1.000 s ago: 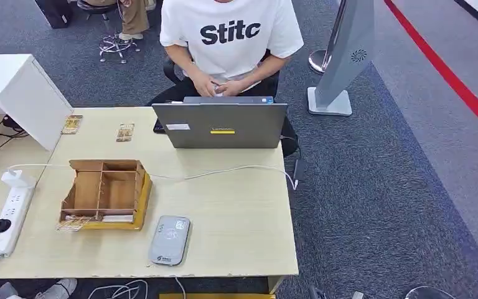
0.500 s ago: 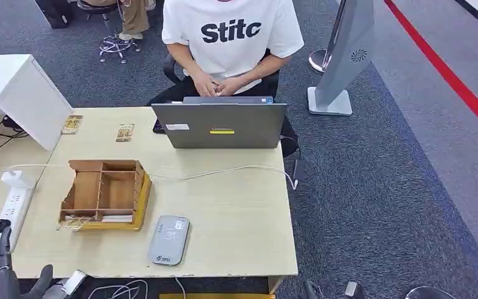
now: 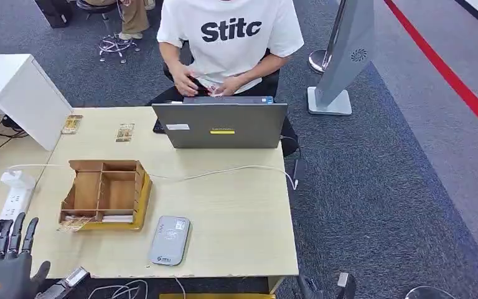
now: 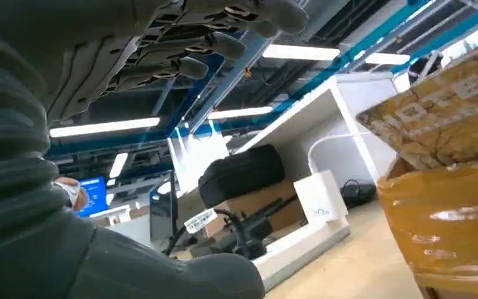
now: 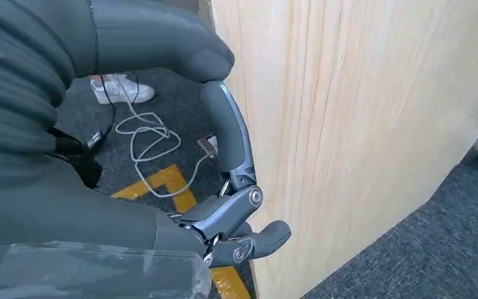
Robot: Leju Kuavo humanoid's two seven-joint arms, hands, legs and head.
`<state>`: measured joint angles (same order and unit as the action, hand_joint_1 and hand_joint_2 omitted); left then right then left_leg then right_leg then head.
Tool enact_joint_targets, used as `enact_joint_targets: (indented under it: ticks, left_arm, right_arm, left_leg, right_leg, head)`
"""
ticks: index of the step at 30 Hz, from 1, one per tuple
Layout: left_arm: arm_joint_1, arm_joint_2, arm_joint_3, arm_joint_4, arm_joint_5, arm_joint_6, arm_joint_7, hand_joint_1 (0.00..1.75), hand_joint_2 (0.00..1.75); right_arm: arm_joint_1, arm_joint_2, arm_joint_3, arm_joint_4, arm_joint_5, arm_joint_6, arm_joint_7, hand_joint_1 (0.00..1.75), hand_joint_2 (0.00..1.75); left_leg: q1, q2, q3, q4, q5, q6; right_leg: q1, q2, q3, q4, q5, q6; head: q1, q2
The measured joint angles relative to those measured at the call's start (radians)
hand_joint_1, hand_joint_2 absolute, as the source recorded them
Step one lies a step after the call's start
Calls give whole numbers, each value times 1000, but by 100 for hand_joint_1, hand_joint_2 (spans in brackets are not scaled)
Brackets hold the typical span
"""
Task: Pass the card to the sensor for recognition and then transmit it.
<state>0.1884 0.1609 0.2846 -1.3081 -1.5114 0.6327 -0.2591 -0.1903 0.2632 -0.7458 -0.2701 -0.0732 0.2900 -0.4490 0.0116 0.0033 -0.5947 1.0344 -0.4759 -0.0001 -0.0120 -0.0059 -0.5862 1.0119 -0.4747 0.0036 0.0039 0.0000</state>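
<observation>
Pale wood-grain table. On it: brown organiser on a yellow base, grey sensor, silver-grey laptop, white cable and white power strip. Beyond the table, a white shirt with black lettering; beside it, dark blue-grey carpet with a red stripe.

On the table there is one wooden organizer, one grey card reader, one laptop and one white power strip. Two small cards lie flat near the far edge (a third one sticks out at the front of the organizer). One white cable crosses the top. One person sits behind the laptop, and one grey stand is on the carpet.
</observation>
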Motion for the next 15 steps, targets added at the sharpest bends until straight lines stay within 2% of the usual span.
enact_joint_targets:
  ticks: [3, 9, 15]
  left_arm:
    - [-15, 9, -14, 21, -3, 50, 3, 0, 175]
    - [-39, 18, -32, 30, -9, 54, 0, 0, 175]
    - [-107, 18, -73, 30, -31, 56, 2, 0, 175]
  right_arm:
    - [-1, 2, 6, 0, 2, -5, 2, 0, 175]
    - [-1, 3, 21, 0, 3, -10, 9, 0, 175]
    - [-8, 9, 45, 0, 5, -27, 20, 0, 175]
  left_leg:
    - [0, 0, 0, 0, 0, 0]
    - [0, 0, 0, 0, 0, 0]
    - [1, 0, 0, 0, 0, 0]
  right_leg:
    - [0, 0, 0, 0, 0, 0]
    - [0, 0, 0, 0, 0, 0]
    - [0, 0, 0, 0, 1, -1]
  head:
    - [0, 0]
    - [0, 0]
    - [0, 0]
